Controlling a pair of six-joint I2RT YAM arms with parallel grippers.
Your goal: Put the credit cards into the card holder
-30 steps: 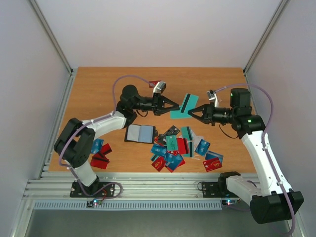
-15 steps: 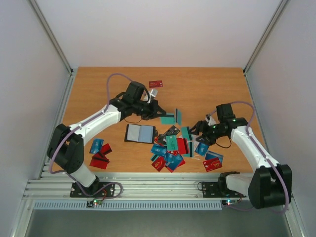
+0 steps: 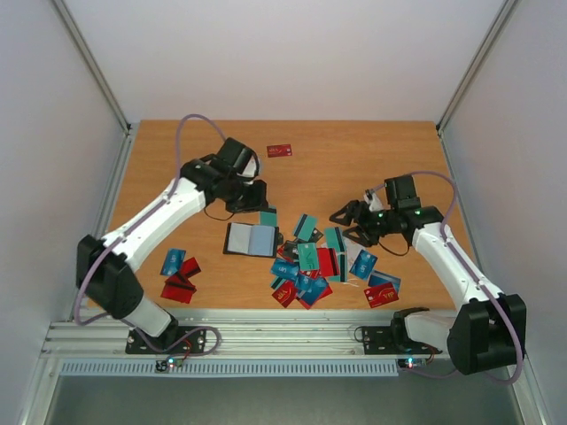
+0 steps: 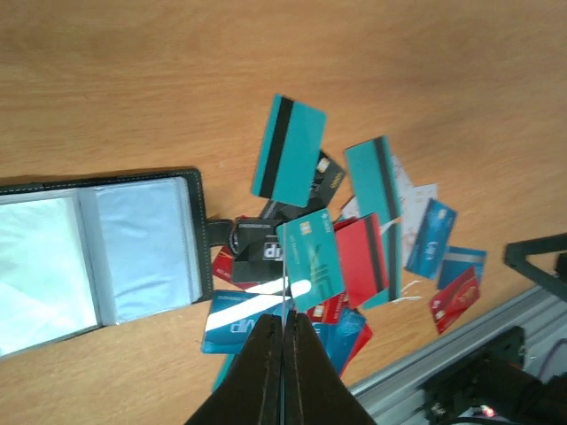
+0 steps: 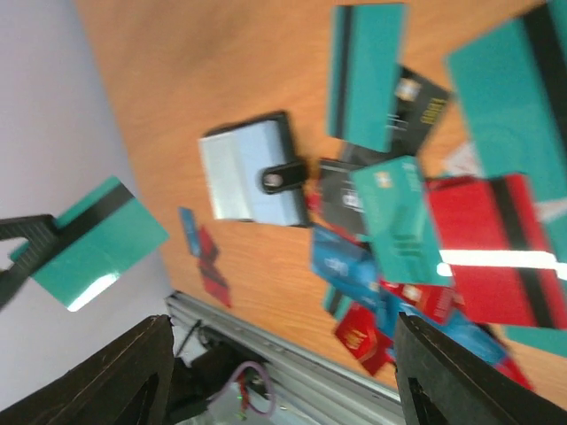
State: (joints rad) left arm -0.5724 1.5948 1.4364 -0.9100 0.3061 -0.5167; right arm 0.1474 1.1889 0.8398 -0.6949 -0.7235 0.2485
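One teal card (image 5: 97, 239) in left tool (image 4: 283, 319) — right tool (image 3: 344, 223) wide — card holder (image 3: 251, 239) open, lengthwise left-right.

- The left gripper (image 4: 283, 323) met the right one in mid-air over the table's middle a second ago. It has since swung left and down to hang over the holder (image 3: 251, 239), at its far right corner.
- The teal card (image 5: 96, 241), then pinched from both sides, has travelled with the left gripper, which alone grips it now.
- The right gripper (image 3: 340, 223) has let go. Its jaws have gone from pinched to wide apart and empty, and it has dropped to the far right edge of the pile (image 3: 319, 266).
- A second teal card (image 3: 306, 227), black-striped, now lies flat at the pile's far edge, where none lay before.
- Both arms have folded lower, and the left elbow has moved further left.
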